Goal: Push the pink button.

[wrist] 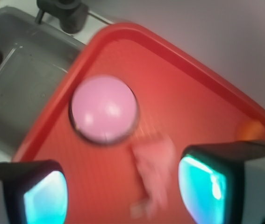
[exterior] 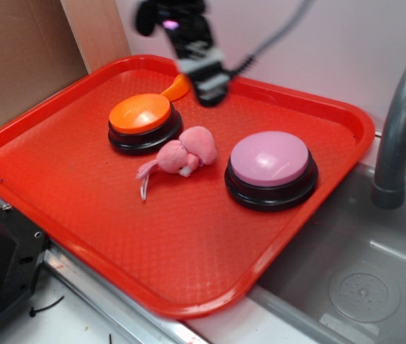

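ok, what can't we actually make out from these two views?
- Gripper, exterior view: motion-blurred and seen from behind, so open or shut is unreadable there.
- Small fuzzy pink plush toy, wrist view: smeared by blur, shape lost.
- Round orange-topped black-based button, wrist view: hidden behind the black finger.
- Grey curved faucet, exterior view: cut off by the right edge.

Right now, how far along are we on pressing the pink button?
Nothing is done yet: the pink button sits untouched on the red tray. In hand: the gripper is in the air over the tray's far side, open and empty, near the orange button. Left: move over the pink button and press down.
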`<state>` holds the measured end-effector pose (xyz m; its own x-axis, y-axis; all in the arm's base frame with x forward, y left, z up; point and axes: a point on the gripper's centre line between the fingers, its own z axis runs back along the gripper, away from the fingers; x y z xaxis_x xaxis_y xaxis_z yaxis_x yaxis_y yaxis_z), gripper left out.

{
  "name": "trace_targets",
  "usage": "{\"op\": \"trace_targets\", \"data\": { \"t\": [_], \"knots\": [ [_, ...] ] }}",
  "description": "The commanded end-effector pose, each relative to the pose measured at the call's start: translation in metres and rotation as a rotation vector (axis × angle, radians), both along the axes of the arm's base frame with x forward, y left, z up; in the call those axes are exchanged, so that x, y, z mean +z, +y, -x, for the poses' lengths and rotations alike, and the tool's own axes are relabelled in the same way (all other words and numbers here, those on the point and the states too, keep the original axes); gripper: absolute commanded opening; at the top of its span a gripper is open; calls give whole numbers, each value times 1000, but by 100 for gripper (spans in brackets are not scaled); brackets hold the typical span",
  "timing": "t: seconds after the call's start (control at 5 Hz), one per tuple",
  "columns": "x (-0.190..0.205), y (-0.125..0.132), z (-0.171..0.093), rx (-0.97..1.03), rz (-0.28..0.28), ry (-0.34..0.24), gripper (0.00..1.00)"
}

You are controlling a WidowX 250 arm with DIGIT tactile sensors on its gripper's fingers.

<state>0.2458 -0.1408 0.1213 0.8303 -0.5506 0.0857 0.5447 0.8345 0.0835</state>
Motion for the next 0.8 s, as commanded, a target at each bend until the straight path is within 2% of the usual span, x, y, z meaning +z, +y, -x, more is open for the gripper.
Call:
{"op": "trace_targets", "data": {
  "t": [0.0, 0.4, 0.6],
  "knots": [
    [-38, -15, -24, 80, 53, 0, 100],
    [-63, -25, -34, 88, 54, -20, 100],
    [-62, -28, -35, 63, 70, -9, 100]
  ]
}}
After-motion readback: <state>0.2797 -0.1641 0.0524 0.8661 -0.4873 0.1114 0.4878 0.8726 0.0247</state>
